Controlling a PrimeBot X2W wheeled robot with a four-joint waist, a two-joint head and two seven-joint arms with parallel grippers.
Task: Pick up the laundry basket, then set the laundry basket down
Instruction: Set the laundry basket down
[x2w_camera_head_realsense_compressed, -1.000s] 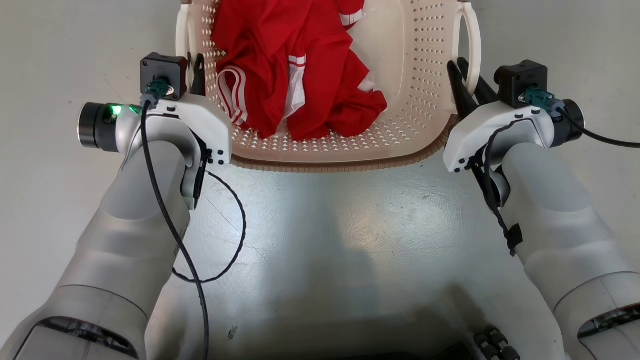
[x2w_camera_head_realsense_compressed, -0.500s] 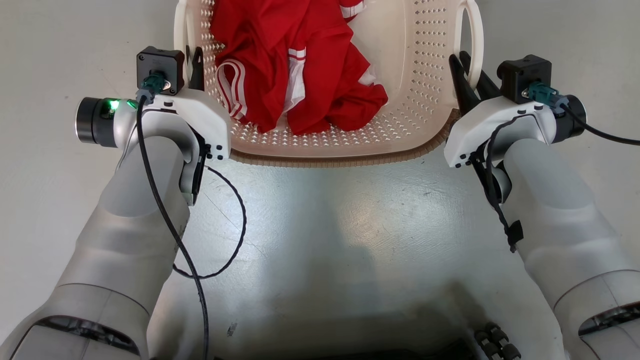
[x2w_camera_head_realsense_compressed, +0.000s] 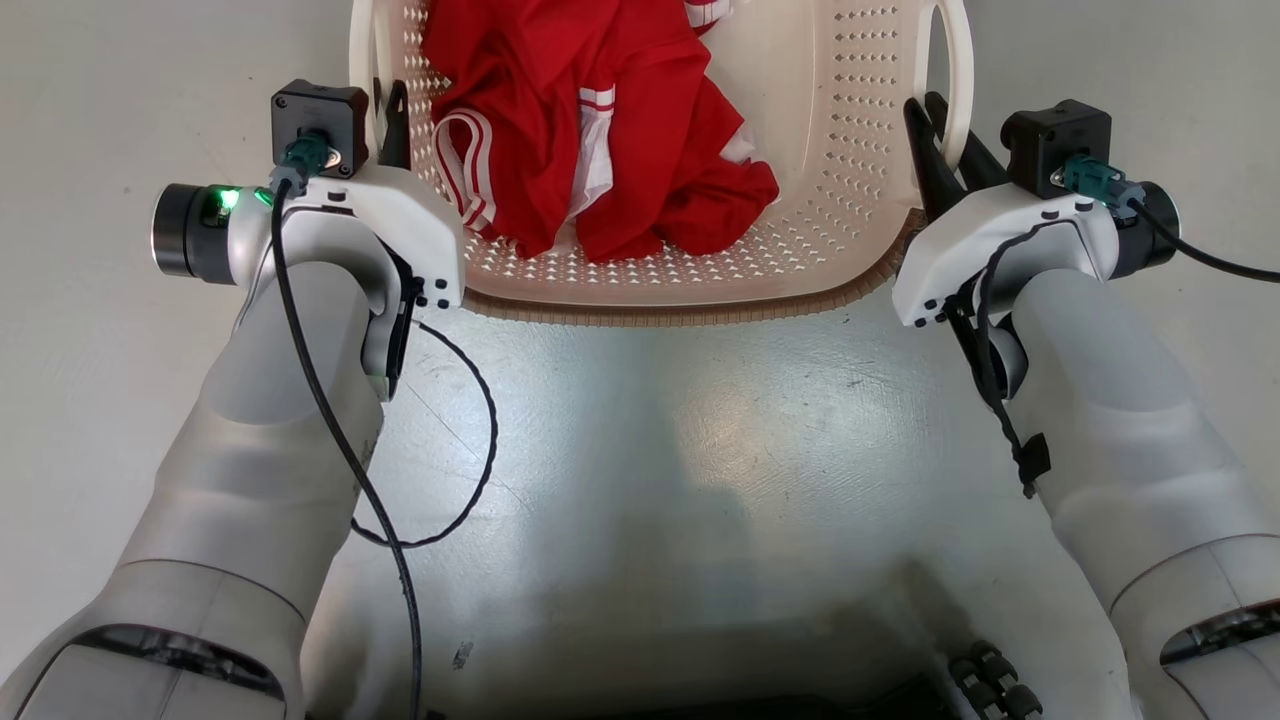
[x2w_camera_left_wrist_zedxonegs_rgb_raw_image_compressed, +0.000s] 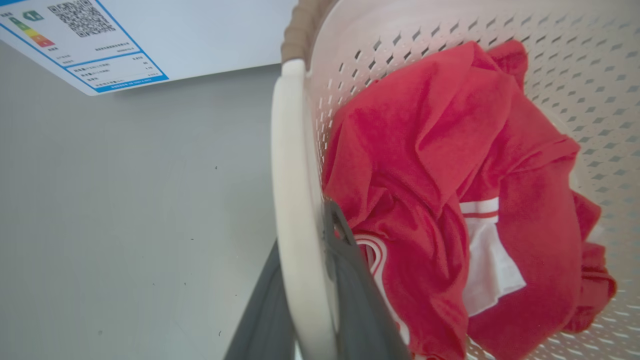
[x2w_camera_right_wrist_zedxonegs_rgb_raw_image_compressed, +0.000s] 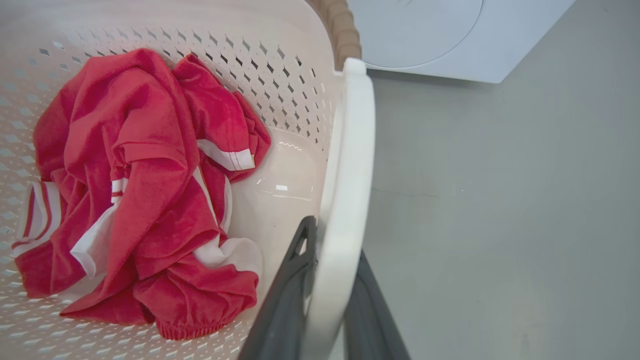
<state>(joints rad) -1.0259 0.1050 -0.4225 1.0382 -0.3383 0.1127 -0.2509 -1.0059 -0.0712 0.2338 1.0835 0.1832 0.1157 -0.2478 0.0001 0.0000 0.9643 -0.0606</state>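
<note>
The laundry basket (x2w_camera_head_realsense_compressed: 680, 312) sits at the far middle of the scene over the grey floor (x2w_camera_head_realsense_compressed: 650, 450), between the two arms, with a crumpled red garment (x2w_camera_head_realsense_compressed: 600, 120) with white trim inside it and a white washing machine (x2w_camera_right_wrist_zedxonegs_rgb_raw_image_compressed: 425, 35) just beyond its far end; whether its base touches the floor cannot be told. The left end effector (x2w_camera_head_realsense_compressed: 388, 100) (x2w_camera_left_wrist_zedxonegs_rgb_raw_image_compressed: 305, 235) is clamped on the left loop handle (x2w_camera_left_wrist_zedxonegs_rgb_raw_image_compressed: 292, 200), one dark finger inside the loop and one outside. The right end effector (x2w_camera_head_realsense_compressed: 932, 115) (x2w_camera_right_wrist_zedxonegs_rgb_raw_image_compressed: 335, 240) grips the right loop handle (x2w_camera_right_wrist_zedxonegs_rgb_raw_image_compressed: 350, 175) the same way.
</note>
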